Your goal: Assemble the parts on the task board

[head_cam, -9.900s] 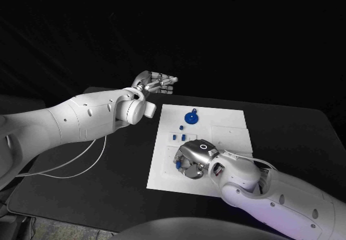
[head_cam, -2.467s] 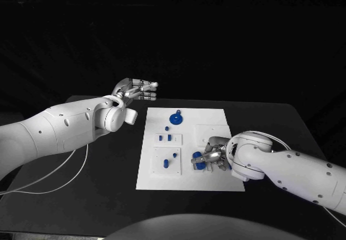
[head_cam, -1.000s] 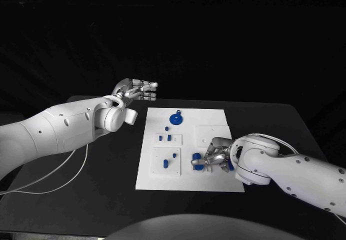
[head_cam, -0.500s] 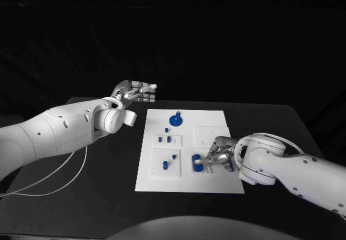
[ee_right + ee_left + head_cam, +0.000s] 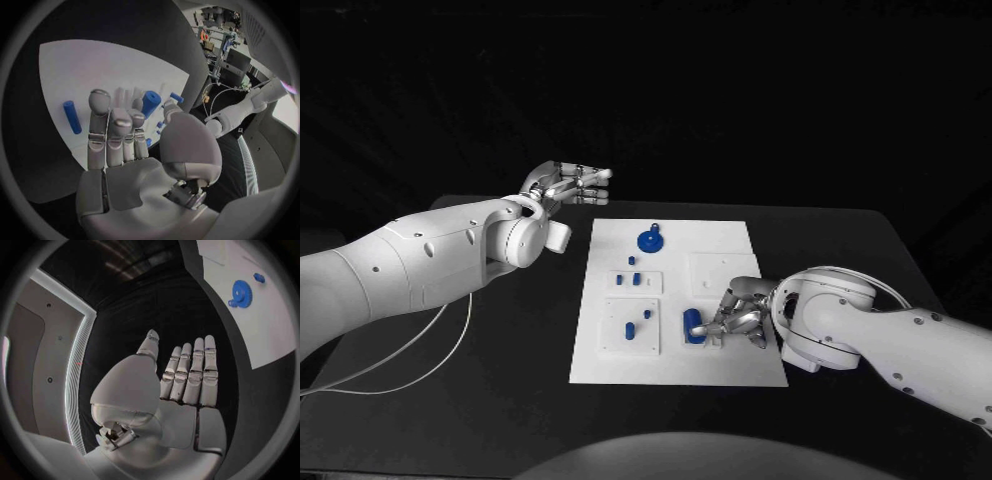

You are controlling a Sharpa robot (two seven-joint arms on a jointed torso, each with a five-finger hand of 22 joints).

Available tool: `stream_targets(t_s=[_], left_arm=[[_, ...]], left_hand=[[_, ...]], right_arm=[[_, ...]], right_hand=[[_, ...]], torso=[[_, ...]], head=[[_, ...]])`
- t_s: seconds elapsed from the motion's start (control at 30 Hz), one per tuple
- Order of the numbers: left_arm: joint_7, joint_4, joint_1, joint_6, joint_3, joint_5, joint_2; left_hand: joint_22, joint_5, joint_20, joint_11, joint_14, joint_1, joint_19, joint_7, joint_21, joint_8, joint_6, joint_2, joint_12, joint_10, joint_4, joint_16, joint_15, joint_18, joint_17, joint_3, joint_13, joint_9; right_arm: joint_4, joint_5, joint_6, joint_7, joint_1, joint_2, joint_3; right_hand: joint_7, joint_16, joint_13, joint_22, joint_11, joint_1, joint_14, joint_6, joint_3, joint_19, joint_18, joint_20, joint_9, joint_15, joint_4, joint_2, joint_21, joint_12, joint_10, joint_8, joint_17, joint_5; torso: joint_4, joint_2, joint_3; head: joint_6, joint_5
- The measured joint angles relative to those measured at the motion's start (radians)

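The white task board (image 5: 733,245) (image 5: 81,70) lies mid-table. A blue gear (image 5: 649,238) (image 5: 240,292) sits at its far end, with small blue pieces (image 5: 632,270) just nearer. Two more small pieces (image 5: 639,323) sit in a square plate on the board's left side. A thick blue cylinder (image 5: 692,326) (image 5: 150,101) lies near the board's middle. My right hand (image 5: 741,320) (image 5: 125,145) rests just right of it, fingers curled, tips at the cylinder and gripping nothing. A slim blue peg (image 5: 759,336) (image 5: 72,116) lies beside that hand. My left hand (image 5: 574,183) (image 5: 181,385) hangs flat and empty beyond the board's far left corner.
The black table (image 5: 488,360) extends well to the left and right of the board. A thin white cable (image 5: 444,345) from my left arm droops over the table's left side.
My right hand has drawn back slightly to the right, so the thick cylinder now shows whole beside its fingertips. The left arm has stayed where it was.
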Motion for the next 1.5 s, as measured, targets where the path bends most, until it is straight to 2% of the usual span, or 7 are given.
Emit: stream_targets(t_s=[0.27,0.37,0.47,0.7,1.03,1.23,1.5], left_arm=[[-0.002,-0.001,0.0,0.0,0.0,0.0,0.0],[-0.002,-0.002,0.0,0.0,0.0,0.0,0.0],[-0.002,-0.002,-0.001,0.0,0.0,0.0,-0.001],[-0.003,-0.002,-0.001,0.0,0.0,0.0,-0.001],[-0.005,-0.003,-0.001,0.001,0.0,0.0,-0.001],[-0.006,-0.002,-0.001,0.001,0.0,0.0,-0.001],[-0.008,-0.002,-0.001,0.001,0.0,0.0,-0.001]], left_hand=[[0.0,0.0,0.0,0.0,0.0,0.0,0.0,0.0,0.0,0.0,0.0,0.0,0.0,0.0,0.003,0.0,0.0,0.0,0.0,0.003,0.0,0.0],[0.0,0.0,0.0,0.0,0.0,0.0,0.0,0.0,0.0,0.0,0.0,0.0,0.0,0.0,0.003,0.0,0.0,0.0,0.0,0.003,0.0,0.0],[0.0,0.0,0.0,0.0,0.0,0.0,0.0,0.0,0.0,0.0,0.0,0.0,0.0,0.0,0.003,0.0,0.0,0.0,0.0,0.003,0.0,0.0],[0.0,0.0,0.0,0.0,0.0,0.0,0.0,0.0,0.0,0.0,0.0,0.0,0.0,0.0,0.006,0.0,0.0,0.0,0.0,0.001,0.0,0.0],[0.0,0.0,0.0,0.0,0.0,0.0,0.0,0.0,0.0,0.0,0.001,0.0,0.0,0.0,0.006,0.0,0.0,0.0,0.0,0.001,0.0,0.0],[0.0,0.0,0.0,0.0,0.0,0.0,0.0,0.001,0.0,0.0,0.001,0.0,0.0,0.0,0.006,0.0,0.0,0.0,0.0,0.001,0.0,0.0],[0.0,0.0,0.0,0.0,0.0,0.0,0.0,0.001,0.0,0.0,0.001,0.0,0.0,0.0,0.006,0.0,0.0,0.0,0.0,0.001,0.0,0.0]], right_arm=[[-0.009,0.008,0.019,0.006,-0.003,-0.002,0.001],[-0.014,0.008,0.019,0.006,-0.006,0.002,0.001],[-0.018,0.007,0.017,0.006,-0.007,0.007,0.001],[-0.029,0.006,0.011,0.004,-0.011,0.02,0.001],[-0.047,0.006,0.014,-0.003,-0.018,0.034,0.0],[-0.052,0.011,0.026,-0.01,-0.019,0.034,0.001],[-0.057,0.016,0.038,-0.013,-0.021,0.038,0.003]], right_hand=[[-0.003,0.0,0.0,0.0,0.0,0.033,-0.001,0.003,0.024,0.0,0.0,0.0,0.009,0.001,-0.016,0.018,0.0,0.0,0.0,0.0,0.0,0.004],[-0.003,0.0,0.0,0.001,0.0,0.029,-0.001,0.003,0.032,0.0,0.0,0.0,0.016,0.001,-0.024,0.033,0.0,0.003,0.0,0.0,0.0,0.004],[-0.003,0.0,0.0,0.001,0.0,0.014,-0.001,0.003,0.037,0.0,0.0,0.0,0.023,0.001,-0.055,0.063,0.0,0.008,0.0,0.0,-0.001,0.004],[-0.003,0.0,0.0,0.003,0.0,-0.009,-0.001,0.003,0.038,0.0,0.0,0.0,0.024,0.001,-0.076,0.087,0.004,0.008,0.0,0.0,-0.003,0.004],[-0.003,0.0,-0.003,0.003,0.0,-0.004,-0.001,0.003,0.04,0.0,0.0,0.0,0.024,0.001,-0.098,0.097,0.004,0.008,0.0,0.0,-0.006,0.012],[-0.003,0.0,-0.004,0.003,0.0,-0.004,-0.001,0.003,0.045,0.0,0.0,0.0,0.023,0.001,-0.128,0.105,0.004,0.008,0.0,0.0,-0.007,0.012],[-0.003,0.0,-0.006,0.004,0.0,-0.002,-0.001,0.003,0.106,0.0,0.0,0.0,0.021,0.001,-0.124,0.095,0.004,0.008,0.0,0.0,-0.008,0.012]], torso=[[0.0002,0.0,-0.0011],[0.0,0.0,-0.0009],[0.0,0.0,-0.0007],[-0.0007,0.0,-0.0003],[-0.0004,0.0,-0.0001],[-0.0003,0.0,-0.0004],[0.0,0.0,-0.0007]], head=[[0.0,0.002],[-0.001,0.004],[-0.001,0.004],[-0.006,0.005],[-0.011,0.003],[-0.013,0.003],[-0.015,0.004]])
